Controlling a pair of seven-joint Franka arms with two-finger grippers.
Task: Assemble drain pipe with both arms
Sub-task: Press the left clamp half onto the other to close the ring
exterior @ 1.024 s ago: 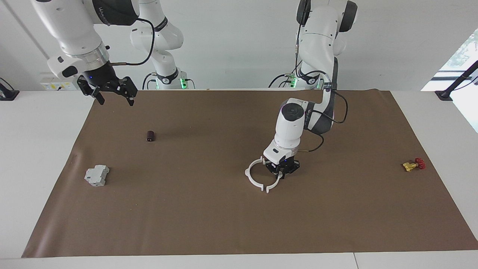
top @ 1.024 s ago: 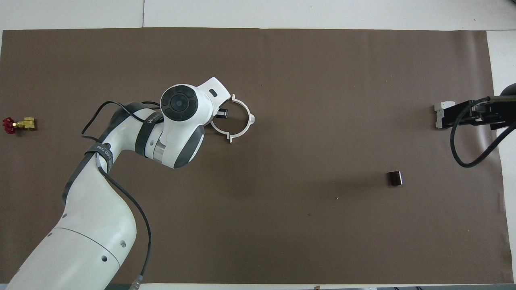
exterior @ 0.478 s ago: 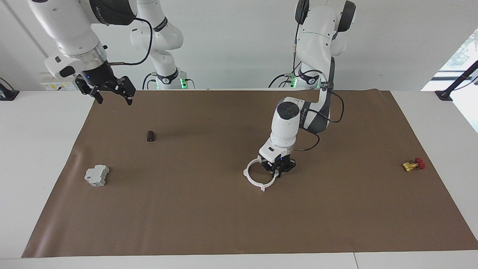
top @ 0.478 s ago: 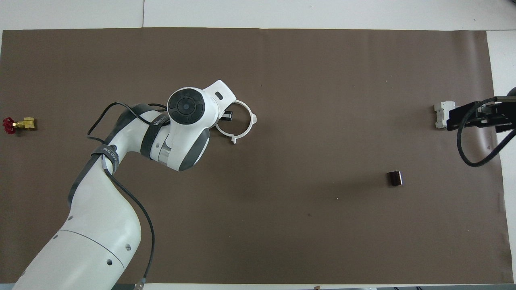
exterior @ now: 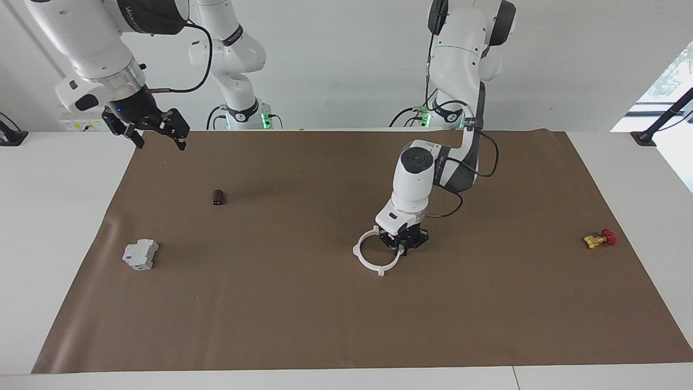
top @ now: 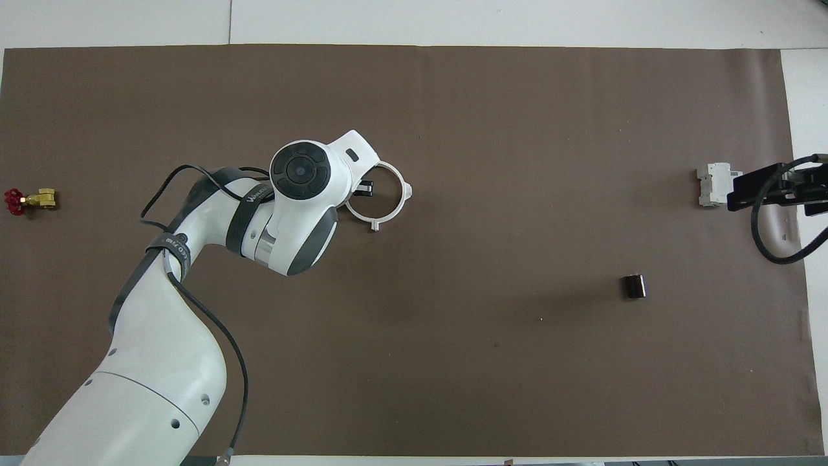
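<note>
The drain pipe (exterior: 357, 254) lies on the brown mat as one closed white ring (top: 400, 204) with small tabs sticking out. Its two halves meet with no gap showing. My left gripper (exterior: 404, 246) is down at mat level on the ring's side toward the left arm's end, shut on that half of the rim. In the overhead view the left wrist covers most of this grip, and only a black fingertip (top: 366, 188) shows inside the ring. My right gripper (exterior: 160, 142) hangs open and empty, high over the mat's edge at the right arm's end.
A grey blocky part (exterior: 140, 254) sits near the mat's edge at the right arm's end. A small dark cylinder (exterior: 218, 197) lies nearer the robots than it. A yellow-and-red valve (exterior: 598, 238) rests at the left arm's end. The brown mat (exterior: 303, 325) covers most of the table.
The left gripper slid its half-ring toward the other half, and the gap between the end tabs closed into a full ring. The right gripper drew outward toward its end of the table.
</note>
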